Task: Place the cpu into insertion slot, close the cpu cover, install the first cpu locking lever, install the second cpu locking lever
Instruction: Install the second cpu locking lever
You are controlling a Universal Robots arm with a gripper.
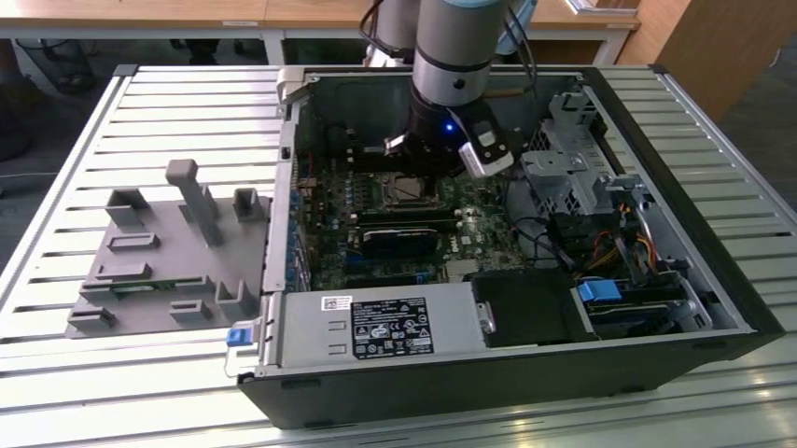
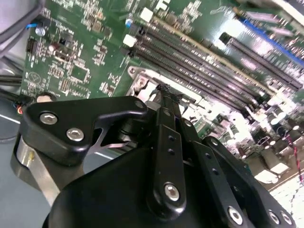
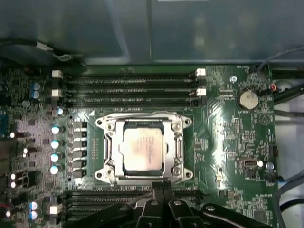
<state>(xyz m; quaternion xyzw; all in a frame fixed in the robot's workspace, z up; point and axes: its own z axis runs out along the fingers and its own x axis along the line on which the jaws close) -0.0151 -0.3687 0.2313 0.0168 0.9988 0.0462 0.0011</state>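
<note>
Silver-grey metal marks the cpu (image 3: 142,151), lying flat inside the insertion slot (image 3: 176,148) on the green motherboard (image 3: 228,142); the cpu cover (image 3: 142,127) frames it, seemingly folded down around the chip, so the placing and covering steps look finished, and the levers appear to be the step in hand, though whether either lever is latched cannot be told.

Black fingers (image 3: 161,187) hang just beside the slot's edge, on the side next to a row of memory slots (image 3: 133,88); the two tips sit pressed together with nothing visible between them, gripping no part. Any lever work, by judgement, calls for a narrow tip pushing a thin wire arm down and under its hook beside the slot, with little room among the capacitors (image 3: 56,142) close by.

From the exterior view, the arm (image 1: 451,56) stands over the open computer case (image 1: 697,187), above the slot (image 1: 405,189), with a grey fixture block (image 1: 162,252) well apart on the slatted table (image 1: 75,373); the first wrist view alone gives the chip's face and cover square-on; the second wrist view offers the fingers (image 2: 166,102) side-on, tips down at the slot's metal rim (image 2: 137,76).
</note>
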